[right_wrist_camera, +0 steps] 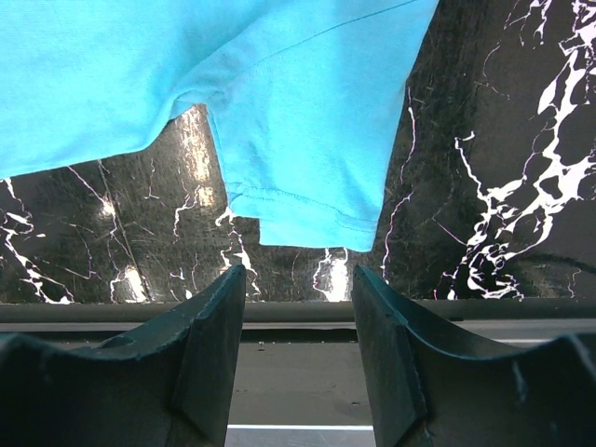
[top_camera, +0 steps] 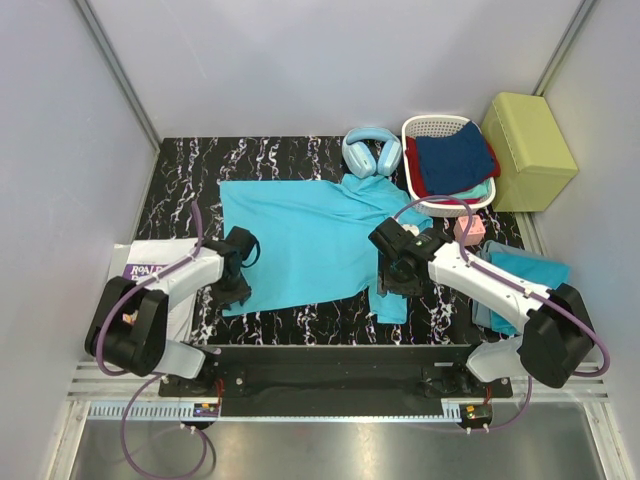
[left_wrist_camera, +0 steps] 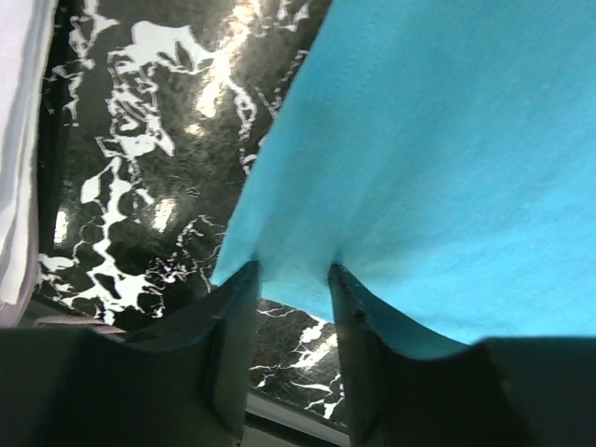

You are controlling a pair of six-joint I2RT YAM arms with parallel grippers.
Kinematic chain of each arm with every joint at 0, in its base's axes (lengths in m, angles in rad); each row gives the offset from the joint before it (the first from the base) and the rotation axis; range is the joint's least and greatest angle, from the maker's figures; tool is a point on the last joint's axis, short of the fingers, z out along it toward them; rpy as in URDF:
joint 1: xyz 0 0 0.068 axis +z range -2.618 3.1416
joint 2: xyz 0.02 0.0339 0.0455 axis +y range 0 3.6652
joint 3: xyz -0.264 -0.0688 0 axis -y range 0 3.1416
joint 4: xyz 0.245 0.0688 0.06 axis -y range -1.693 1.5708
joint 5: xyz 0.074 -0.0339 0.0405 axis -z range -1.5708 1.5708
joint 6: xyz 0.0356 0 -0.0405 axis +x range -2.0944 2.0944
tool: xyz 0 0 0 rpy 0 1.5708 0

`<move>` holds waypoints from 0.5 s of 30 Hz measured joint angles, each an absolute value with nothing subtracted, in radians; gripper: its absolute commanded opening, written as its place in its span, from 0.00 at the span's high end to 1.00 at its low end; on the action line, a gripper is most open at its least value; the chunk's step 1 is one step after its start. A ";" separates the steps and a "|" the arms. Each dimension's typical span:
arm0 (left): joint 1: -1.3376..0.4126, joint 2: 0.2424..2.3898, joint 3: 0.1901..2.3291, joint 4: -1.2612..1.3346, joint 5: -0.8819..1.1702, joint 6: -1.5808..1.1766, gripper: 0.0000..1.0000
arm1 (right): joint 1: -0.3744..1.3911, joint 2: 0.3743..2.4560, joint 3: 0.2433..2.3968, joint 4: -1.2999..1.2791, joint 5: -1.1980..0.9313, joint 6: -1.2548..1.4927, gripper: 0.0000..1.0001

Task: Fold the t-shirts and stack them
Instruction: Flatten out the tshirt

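A turquoise t-shirt [top_camera: 310, 240] lies spread flat on the black marbled table [top_camera: 190, 170]. My left gripper [top_camera: 237, 288] stands at the shirt's near left corner. In the left wrist view the t-shirt [left_wrist_camera: 438, 158] has its hem puckered between the tips of my left gripper [left_wrist_camera: 293, 275], whose jaws still stand apart. My right gripper [top_camera: 390, 272] hovers by the near right sleeve. In the right wrist view the sleeve [right_wrist_camera: 307, 186] lies just ahead of my right gripper [right_wrist_camera: 298, 279], open and empty. A second t-shirt [top_camera: 522, 278] lies folded at the right.
Pale blue headphones [top_camera: 372, 152] lie behind the shirt. A white basket [top_camera: 432, 127] holding dark blue and red clothes stands at the back right, beside a yellow-green box [top_camera: 528, 150]. A small pink object [top_camera: 470, 230] sits beside the basket. A folded white t-shirt lies at the left.
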State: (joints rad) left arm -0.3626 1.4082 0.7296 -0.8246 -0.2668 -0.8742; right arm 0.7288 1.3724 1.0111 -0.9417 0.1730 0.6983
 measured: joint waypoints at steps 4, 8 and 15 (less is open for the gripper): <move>-0.363 1.415 0.732 -0.810 -0.255 -0.873 0.92 | 0.729 1.372 1.011 -0.942 0.175 0.696 0.44; -0.363 1.418 0.732 -0.802 -0.247 -0.875 1.00 | 0.729 1.373 1.011 -0.942 0.175 0.693 0.44; -0.332 1.402 0.732 -0.826 -0.254 -0.883 1.00 | 0.729 1.375 1.011 -0.941 0.175 0.686 0.44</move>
